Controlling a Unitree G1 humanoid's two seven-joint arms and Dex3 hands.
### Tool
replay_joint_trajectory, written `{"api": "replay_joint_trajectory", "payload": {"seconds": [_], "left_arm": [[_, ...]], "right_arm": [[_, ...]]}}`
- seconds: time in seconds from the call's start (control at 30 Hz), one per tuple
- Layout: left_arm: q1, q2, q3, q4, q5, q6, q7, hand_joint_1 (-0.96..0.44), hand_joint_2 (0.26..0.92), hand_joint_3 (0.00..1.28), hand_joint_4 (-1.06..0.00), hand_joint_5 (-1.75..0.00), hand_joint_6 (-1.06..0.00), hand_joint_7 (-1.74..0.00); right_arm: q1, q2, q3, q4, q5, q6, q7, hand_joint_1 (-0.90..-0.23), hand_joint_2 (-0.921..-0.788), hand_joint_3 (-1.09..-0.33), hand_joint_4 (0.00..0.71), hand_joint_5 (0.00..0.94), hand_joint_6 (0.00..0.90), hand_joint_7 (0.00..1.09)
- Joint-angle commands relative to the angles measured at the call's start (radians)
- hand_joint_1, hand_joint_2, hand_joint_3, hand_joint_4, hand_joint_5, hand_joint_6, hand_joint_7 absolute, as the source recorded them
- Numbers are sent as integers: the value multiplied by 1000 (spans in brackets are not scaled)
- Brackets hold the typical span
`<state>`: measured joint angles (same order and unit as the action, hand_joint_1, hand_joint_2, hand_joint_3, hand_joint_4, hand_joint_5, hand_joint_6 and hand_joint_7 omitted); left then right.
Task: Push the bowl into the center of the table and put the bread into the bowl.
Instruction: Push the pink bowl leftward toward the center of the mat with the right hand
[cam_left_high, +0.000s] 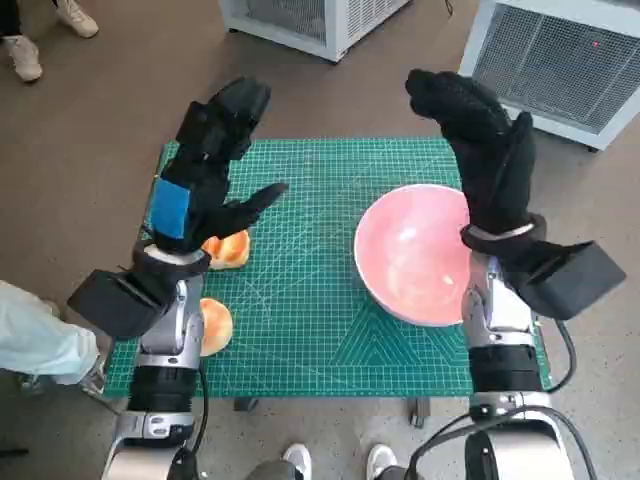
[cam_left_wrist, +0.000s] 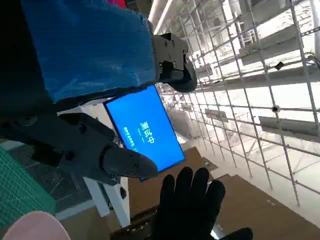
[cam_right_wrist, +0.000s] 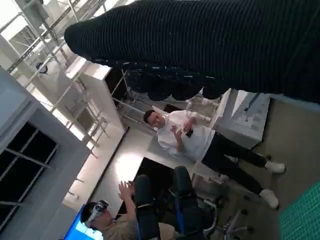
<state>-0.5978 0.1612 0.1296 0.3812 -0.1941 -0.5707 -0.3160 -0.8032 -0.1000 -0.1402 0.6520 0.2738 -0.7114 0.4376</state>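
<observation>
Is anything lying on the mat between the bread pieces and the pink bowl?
No. In the head view only bare green mat lies between the bread and the bowl.

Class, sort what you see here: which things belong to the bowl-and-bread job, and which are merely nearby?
Job: pink bowl; bread; second bread piece; green mat; left hand; right hand.
Nearby: white cabinets; blue screen; person.

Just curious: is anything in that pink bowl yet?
Empty. The pink bowl shows only its bare inside; both bread pieces lie on the green mat.
</observation>
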Motion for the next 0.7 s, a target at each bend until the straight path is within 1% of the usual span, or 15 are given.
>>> {"api": "replay_joint_trajectory", "payload": {"seconds": [0.03,0.2,0.37,0.53,0.7], "left_arm": [[10,0,-1,-17,3,7,6,-222,921,186,-323,0,-103,-559],[17,-4,-3,-22,4,7,7,-222,921,184,-323,-1,-104,-560],[25,-7,-6,-37,4,12,9,-223,921,182,-324,-1,-105,-560],[38,-11,-9,-51,7,15,13,-218,921,182,-325,-1,-103,-563],[44,-12,-11,-56,9,12,15,-217,921,182,-327,-2,-103,-563]], "right_arm": [[31,7,0,-1,7,13,11,-713,-921,-726,222,1,74,466],[39,8,1,-9,3,12,9,-718,-921,-726,222,1,73,467],[47,8,1,-18,5,14,9,-723,-921,-724,219,0,73,470],[61,11,3,-28,4,10,9,-717,-921,-719,217,1,72,474],[64,11,4,-27,0,3,9,-713,-921,-719,216,0,72,476]]}}
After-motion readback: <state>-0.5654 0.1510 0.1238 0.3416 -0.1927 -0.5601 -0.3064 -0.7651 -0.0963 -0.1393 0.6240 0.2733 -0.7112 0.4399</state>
